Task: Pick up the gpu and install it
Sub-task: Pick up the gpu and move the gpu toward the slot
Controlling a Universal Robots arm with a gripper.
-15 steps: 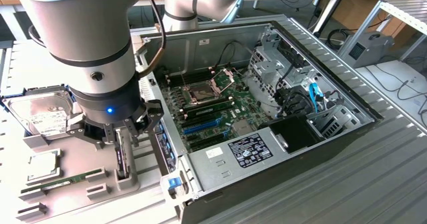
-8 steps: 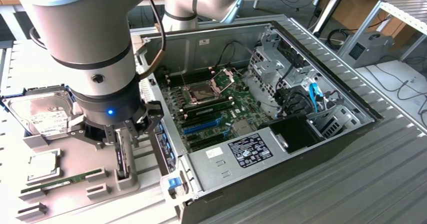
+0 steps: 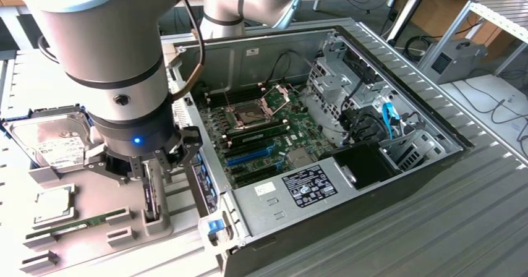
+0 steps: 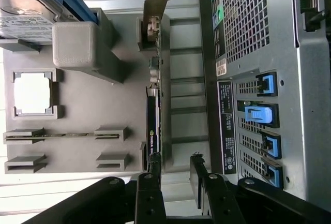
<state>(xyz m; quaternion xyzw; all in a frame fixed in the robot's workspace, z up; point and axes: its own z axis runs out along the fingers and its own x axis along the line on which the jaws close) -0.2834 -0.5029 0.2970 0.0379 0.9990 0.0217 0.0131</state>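
The end effector (image 4: 176,159) is hanging partly open by the gpu (image 4: 152,125), which is sitting in its holder (image 4: 103,105), not picked up yet.

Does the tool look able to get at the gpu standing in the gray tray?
Probably yes. The open tool hangs over the gpu, which stands on edge in the gray tray, with nothing between them. The card looks off-centre to the jaws, so a small shift may help.
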